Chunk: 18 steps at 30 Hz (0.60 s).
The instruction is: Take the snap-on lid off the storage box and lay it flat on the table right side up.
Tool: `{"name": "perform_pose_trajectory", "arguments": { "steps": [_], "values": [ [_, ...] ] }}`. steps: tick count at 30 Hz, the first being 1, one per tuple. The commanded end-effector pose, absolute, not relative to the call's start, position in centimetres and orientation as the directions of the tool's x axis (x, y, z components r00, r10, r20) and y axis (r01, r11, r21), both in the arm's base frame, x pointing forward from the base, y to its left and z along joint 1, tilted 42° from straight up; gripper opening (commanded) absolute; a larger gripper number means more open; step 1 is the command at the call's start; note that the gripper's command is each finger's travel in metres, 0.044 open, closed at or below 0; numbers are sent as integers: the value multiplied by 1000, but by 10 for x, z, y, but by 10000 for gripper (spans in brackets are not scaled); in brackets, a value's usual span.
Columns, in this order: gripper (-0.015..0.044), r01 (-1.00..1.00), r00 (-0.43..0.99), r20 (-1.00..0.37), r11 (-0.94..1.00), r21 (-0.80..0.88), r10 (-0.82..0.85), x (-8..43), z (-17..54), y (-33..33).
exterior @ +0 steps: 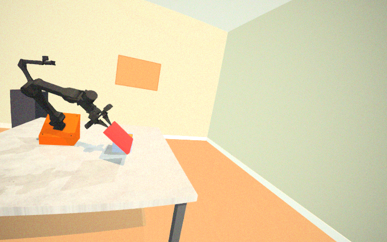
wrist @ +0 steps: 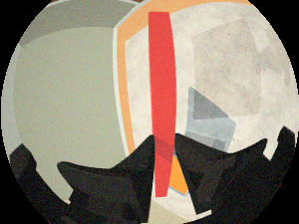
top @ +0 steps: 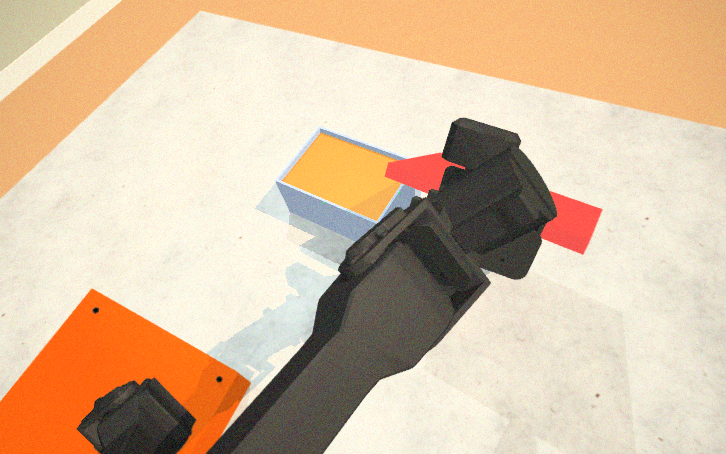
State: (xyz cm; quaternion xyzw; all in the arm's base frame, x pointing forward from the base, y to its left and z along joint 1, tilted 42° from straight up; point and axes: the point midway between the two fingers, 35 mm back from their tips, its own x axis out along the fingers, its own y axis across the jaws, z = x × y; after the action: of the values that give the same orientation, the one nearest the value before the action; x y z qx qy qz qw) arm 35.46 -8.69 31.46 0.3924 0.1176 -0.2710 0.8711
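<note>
The open storage box (top: 321,212) (exterior: 116,147) stands upright on the table, with blue walls and an orange inside. A corner of its orange inside (wrist: 177,174) shows low in the wrist view, beside the right finger. The gripper (exterior: 110,124) (wrist: 164,142) is shut on the red lid (top: 577,222) (exterior: 118,137) (wrist: 162,89) by one edge. The lid is off the box and held in the air, steeply tilted. In the top view its left end overlaps the box's right rim. The fingertips are hidden there by the gripper's body.
The arm's orange base block (top: 69,353) (exterior: 59,139) stands on the pale table (top: 187,107) (exterior: 71,182), to the left of the box in the exterior view. The table's right edge runs beyond the box in that view. Shadows of arm and lid fall near the box.
</note>
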Motion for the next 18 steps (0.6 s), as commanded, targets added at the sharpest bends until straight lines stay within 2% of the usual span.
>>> {"name": "perform_pose_trajectory", "arguments": {
  "steps": [1, 18],
  "values": [
    [0, 551, 834, -410, 555, 623, -369, 354, 324, -91],
    [0, 551, 835, -409, 556, 623, -369, 353, 325, -103]
  ]
}}
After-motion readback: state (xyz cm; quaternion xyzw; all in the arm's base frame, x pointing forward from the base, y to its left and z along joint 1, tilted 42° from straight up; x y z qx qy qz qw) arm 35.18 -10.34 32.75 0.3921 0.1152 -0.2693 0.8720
